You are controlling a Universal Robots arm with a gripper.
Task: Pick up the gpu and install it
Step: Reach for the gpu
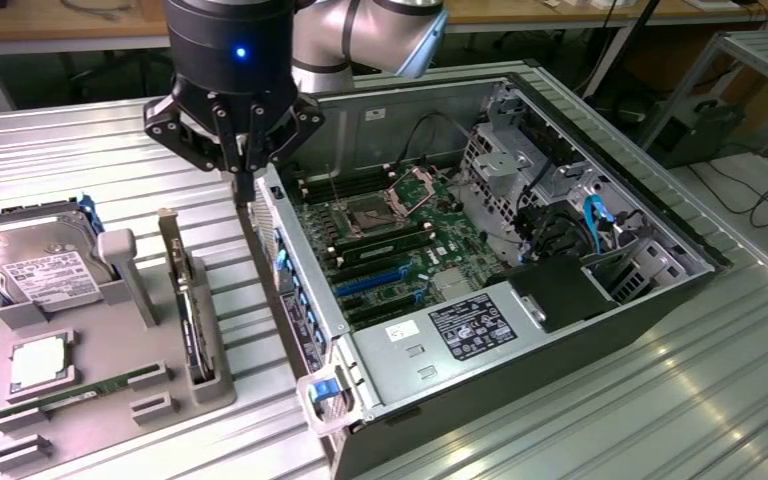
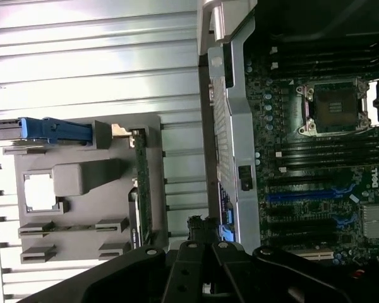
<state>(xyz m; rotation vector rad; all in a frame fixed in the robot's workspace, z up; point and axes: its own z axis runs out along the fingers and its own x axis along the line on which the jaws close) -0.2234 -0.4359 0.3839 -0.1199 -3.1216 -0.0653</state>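
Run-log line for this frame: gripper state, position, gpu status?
gripper: shut, empty | position: above computer case edge nearest holder | gpu: upright in holder, not picked

A narrow strip of bare ribbed table [image 1: 253, 340] lies open between the grey holder [image 1: 104, 400], where the gpu [image 1: 195, 320] stands on edge, and the computer case's near wall [image 1: 291, 270], while the motherboard [image 1: 384, 235] is reachable from above, hemmed in by the drive cage [image 1: 511, 160] and the power supply [image 1: 458, 325].
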